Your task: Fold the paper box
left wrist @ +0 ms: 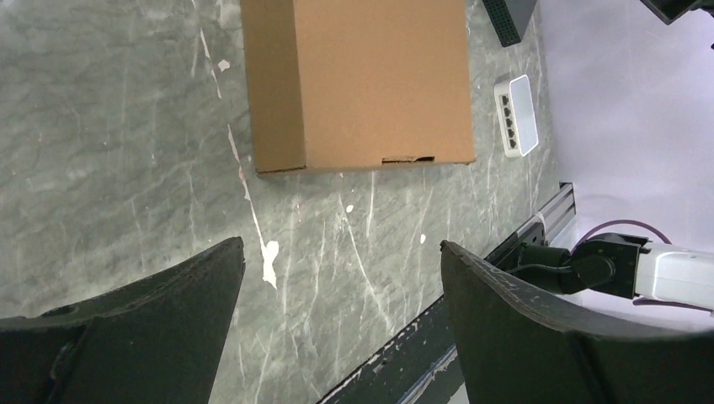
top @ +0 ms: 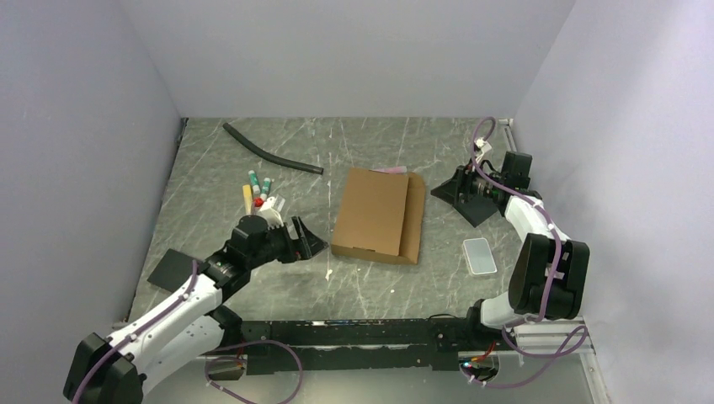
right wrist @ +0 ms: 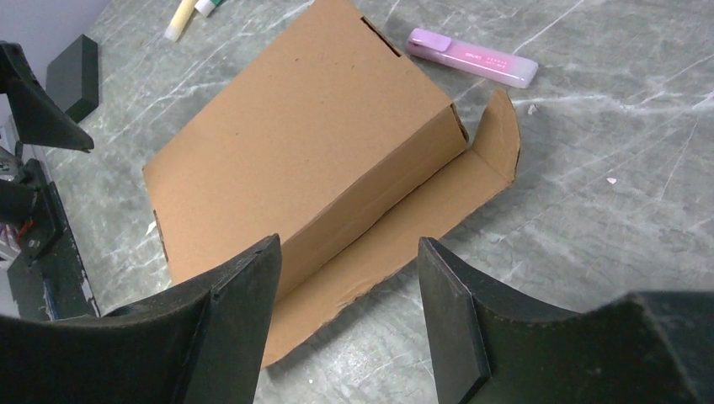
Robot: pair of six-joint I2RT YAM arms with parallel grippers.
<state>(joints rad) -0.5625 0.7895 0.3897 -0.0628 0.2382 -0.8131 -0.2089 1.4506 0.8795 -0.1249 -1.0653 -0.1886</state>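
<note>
Two hands flank the paper box (top: 375, 215), and we see nothing gripped in either. The box lies near the middle of the grey marbled worktop (top: 379, 290), closed into a shallow brown shape. One long flap (right wrist: 412, 223) lies open flat on the worktop along its right side.

Our left hand (top: 307, 238) hovers well above the worktop just beside the box's near left corner, not touching it, its fingers spread wide. Our right hand (top: 446, 190) is off the box's far right corner, a little apart from it. Its fingers also stand apart, and its camera looks across the open flap.

A pink highlighter (right wrist: 471, 57) lies just beyond the far edge of the box. Some markers (top: 257, 189) are grouped beyond the left hand, and a black hose (top: 269, 156) curves at the far left. A small grey rectangular piece (top: 479, 255) lies to the right of the box, and a black square pad (top: 173, 269) rests near the left edge.
</note>
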